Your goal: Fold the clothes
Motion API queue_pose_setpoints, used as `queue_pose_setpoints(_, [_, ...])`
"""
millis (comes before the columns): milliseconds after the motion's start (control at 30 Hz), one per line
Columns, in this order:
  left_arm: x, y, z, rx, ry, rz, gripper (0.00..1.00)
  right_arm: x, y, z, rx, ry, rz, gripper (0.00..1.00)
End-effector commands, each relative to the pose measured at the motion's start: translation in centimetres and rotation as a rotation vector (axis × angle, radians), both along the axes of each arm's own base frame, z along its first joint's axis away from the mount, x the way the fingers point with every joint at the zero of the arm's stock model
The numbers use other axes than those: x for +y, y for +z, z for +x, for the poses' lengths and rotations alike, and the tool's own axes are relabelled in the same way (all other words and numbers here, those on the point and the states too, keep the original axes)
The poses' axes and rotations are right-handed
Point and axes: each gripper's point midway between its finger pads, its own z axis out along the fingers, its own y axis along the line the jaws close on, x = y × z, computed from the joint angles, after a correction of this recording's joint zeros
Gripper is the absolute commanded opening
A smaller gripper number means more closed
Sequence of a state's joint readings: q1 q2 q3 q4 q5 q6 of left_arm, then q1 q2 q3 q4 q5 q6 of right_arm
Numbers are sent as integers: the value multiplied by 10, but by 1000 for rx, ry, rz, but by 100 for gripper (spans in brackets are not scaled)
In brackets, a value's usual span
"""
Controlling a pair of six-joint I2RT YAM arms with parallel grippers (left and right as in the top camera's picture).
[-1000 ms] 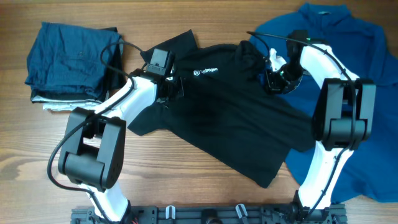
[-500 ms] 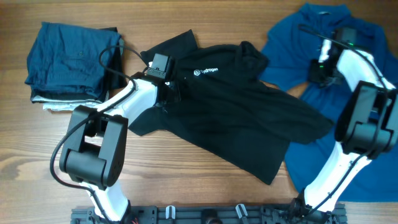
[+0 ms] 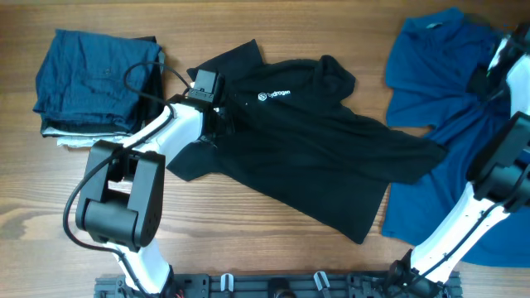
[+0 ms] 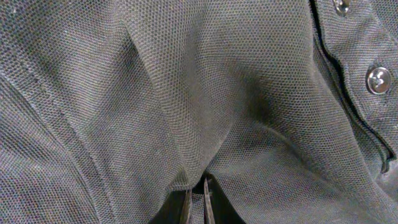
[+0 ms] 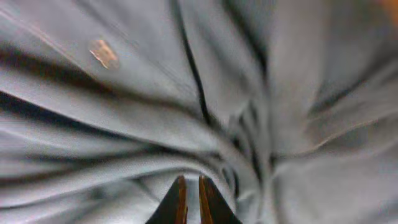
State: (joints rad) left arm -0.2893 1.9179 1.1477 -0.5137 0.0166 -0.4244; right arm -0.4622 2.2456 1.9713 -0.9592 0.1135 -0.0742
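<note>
Farther right than before: blue shirt (image 3: 431, 58)

Top-down overhead, wrists seemingly close on clothes (image 3: 315, 141)

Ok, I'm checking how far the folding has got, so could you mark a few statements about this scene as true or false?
1. The black shirt lies spread out with its white logo facing up. True.
2. The folded pile sits on the right. False: it is at the far left.
3. The left fingers stand wide open over bare wood. False: they are nearly shut, pinching the black shirt.
4. The black shirt overlaps an edge of the blue shirt. True.
5. The right fingers are closed on the blue shirt. True.
</note>
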Motion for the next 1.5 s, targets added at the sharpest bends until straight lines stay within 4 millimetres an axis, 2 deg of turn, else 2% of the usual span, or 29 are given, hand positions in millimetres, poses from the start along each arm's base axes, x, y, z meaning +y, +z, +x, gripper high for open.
queue_pose_setpoints(0, [17,-16,-9,46,23,55,11,40,54,20,-40,109,34,8])
queue_pose_setpoints(33, [17,-16,-9,46,23,56,11,57,57,15,-13,136,72,8])
queue_pose_setpoints(100, [17,-16,-9,46,23,55,11,92,49,4,53,185,164,5])
queue_pose_setpoints(167, [17,-16,-9,46,23,55,9,119,31,-8,127,192,232,4])
queue_pose_setpoints(200, [17,-16,-9,47,23,55,5,128,22,-15,165,187,251,4])
queue_pose_setpoints(333, [16,-16,-10,50,21,48,4,160,-27,-47,317,186,309,4])
queue_pose_setpoints(433, [16,-16,-10,50,21,48,4,166,-53,-52,327,194,311,4])
queue_pose_setpoints(700, [17,-17,-13,63,21,53,4,161,-106,-32,180,189,264,6])
queue_pose_setpoints(767, [17,-17,-13,65,20,53,4,156,-118,-21,108,183,232,7])
queue_pose_setpoints(833, [17,-17,-15,70,20,55,4,146,-122,-8,40,139,176,8])
queue_pose_setpoints(867, [18,-17,-16,76,20,56,4,139,-122,5,-23,129,142,7])
queue_pose_setpoints(933, [19,-18,-21,96,20,62,4,123,-115,31,-148,95,56,8])
queue_pose_setpoints(1000, [20,-19,-25,111,19,67,4,110,-103,48,-232,64,-9,8])
queue_pose_setpoints(1100, [21,-20,-28,124,19,71,4,93,-76,81,-402,50,-84,10])
queue_pose_setpoints(1167, [21,-20,-29,127,19,72,5,82,-60,95,-489,32,-130,13])
queue_pose_setpoints(1267, [21,-20,-28,126,20,72,8,68,-26,117,-650,11,-194,20])
queue_pose_setpoints(1300, [21,-20,-28,126,20,72,8,62,-10,125,-717,4,-213,29])
queue_pose_setpoints(1333, [21,-20,-28,126,20,72,10,59,2,129,-742,2,-221,41])
queue_pose_setpoints(1367, [21,-20,-28,126,20,72,10,58,19,132,-747,21,-240,44])
queue_pose_setpoints(1433, [21,-20,-28,127,20,72,11,59,47,127,-728,43,-256,43])
queue_pose_setpoints(1467, [21,-20,-28,127,20,72,11,61,67,119,-716,43,-253,43])
